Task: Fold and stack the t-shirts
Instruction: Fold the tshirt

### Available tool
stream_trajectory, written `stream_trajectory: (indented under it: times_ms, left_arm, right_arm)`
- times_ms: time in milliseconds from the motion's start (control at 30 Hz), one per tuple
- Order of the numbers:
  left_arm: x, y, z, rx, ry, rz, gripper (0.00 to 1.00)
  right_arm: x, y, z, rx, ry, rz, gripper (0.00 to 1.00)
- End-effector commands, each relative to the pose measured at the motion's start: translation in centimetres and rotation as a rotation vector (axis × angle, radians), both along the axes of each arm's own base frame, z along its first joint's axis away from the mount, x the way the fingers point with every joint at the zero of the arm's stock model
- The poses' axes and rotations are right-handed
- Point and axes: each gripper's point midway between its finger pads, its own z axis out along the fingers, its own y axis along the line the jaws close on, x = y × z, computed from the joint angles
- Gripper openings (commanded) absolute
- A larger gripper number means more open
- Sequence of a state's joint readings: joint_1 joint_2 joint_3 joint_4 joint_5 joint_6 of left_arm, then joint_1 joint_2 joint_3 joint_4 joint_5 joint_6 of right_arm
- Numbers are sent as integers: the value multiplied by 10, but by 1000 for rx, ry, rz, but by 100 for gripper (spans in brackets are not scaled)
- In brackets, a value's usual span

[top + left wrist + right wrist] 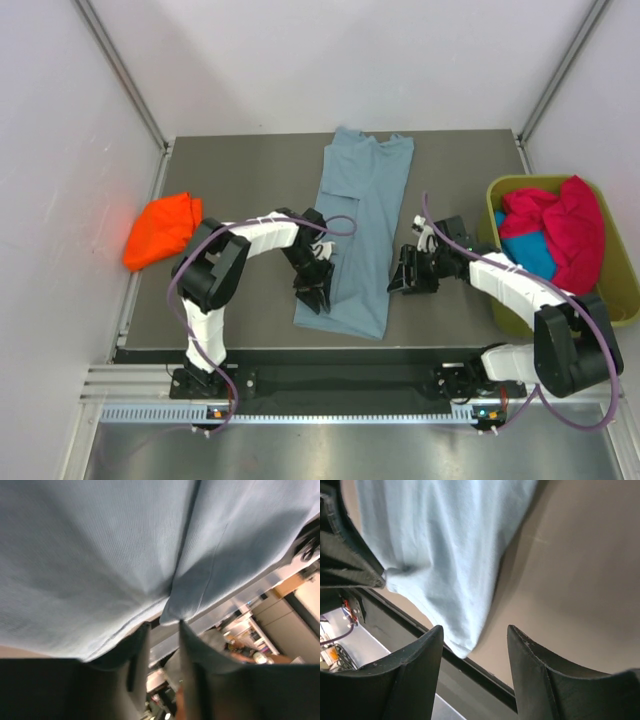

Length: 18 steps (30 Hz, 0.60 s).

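A dusty grey-blue t-shirt (360, 220) lies folded into a long strip down the middle of the table. My left gripper (312, 290) sits at its near left edge. In the left wrist view the left gripper (162, 625) has its jaws a narrow gap apart, with the shirt's hem (100, 555) just past the tips and nothing between them. My right gripper (405, 278) stands open on the shirt's right side. In the right wrist view the shirt's near corner (445, 540) reaches between its wide-apart fingers (420, 665). A folded orange-red t-shirt (163, 228) rests at the far left.
An olive-green bin (530, 182) stands at the right edge, holding a crumpled crimson-pink t-shirt (570, 225) and a teal one (525, 250). The table's near edge (485, 680) runs just under the shirt's corner. White walls close in the left, back and right.
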State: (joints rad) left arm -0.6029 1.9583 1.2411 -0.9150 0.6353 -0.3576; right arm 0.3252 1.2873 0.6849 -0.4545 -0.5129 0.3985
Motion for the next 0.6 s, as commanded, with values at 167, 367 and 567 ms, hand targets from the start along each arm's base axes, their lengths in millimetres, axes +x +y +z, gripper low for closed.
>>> stream_trajectory:
  times_ms: [167, 367, 567]
  left_arm:
    - [1, 16, 33, -27, -96, -13, 60]
    - [17, 46, 20, 50, -131, 99, 60]
    - [18, 53, 2, 83, -115, 140, 60]
  right_arm:
    - [-25, -4, -22, -1, 94, -38, 54]
    - [-44, 3, -39, 53, 201, -65, 54]
    - [-49, 18, -46, 83, 253, -56, 54]
